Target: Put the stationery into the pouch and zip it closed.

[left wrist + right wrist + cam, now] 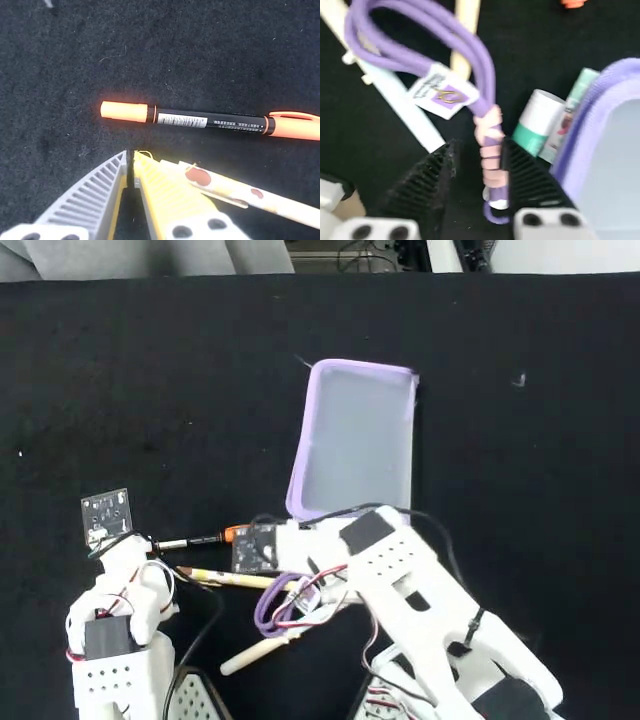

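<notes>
- Pouch (357, 430): lay flat mid-worktop (520, 540), one short end toward the arms. Could not tell how far the mouth stood open.
- Right gripper (481, 147): sat just beside that near end. Jaws stood apart, straddling the pink-wrapped part of the purple cord (485, 95), with a gap visible on one side, so not clamped.
- Left gripper (130, 156): jaws closed tip to tip on nothing, near the orange-and-black marker (200, 121). Sat right by the spotted pencil (240, 192); touching or not, could not tell.
- Judged step in hand: gripping the cord to load it into the pouch.
- Best done by closing on the wrapped section, not the loose loop. Looked stiffer there, less likely to slip.
- Needed a lift high enough for the loop and its tag (442, 92) to clear the pouch lip and the green-and-white tube (540, 125) beside it.
- Risked dragging the cream stick (258, 650) lying by the loop, so a straight-up lift before any sideways move looked safer.
</notes>
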You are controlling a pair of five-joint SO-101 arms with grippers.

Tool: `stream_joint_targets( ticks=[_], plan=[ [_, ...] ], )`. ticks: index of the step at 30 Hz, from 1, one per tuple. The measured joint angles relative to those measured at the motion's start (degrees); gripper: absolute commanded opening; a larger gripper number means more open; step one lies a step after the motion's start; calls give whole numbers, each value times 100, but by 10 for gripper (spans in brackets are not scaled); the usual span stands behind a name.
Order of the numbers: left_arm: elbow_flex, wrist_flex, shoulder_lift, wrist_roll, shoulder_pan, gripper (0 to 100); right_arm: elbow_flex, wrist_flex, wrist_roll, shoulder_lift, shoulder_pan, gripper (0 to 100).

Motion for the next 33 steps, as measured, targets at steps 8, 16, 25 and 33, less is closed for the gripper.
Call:
stream_joint_targets(
  ticks=[8, 16, 25, 33],
  plan=[
    [0, 0, 0, 0, 0, 30, 0, -132, 0, 0, 642, 233],
    [0, 0, 0, 0, 0, 30, 35, -132, 0, 0, 774, 233],
    [0, 0, 0, 0, 0, 30, 325, -141, 316, 0, 782, 159],
    [0, 0, 0, 0, 0, 30, 308, -176, 378, -53, 782, 20]
  ],
)
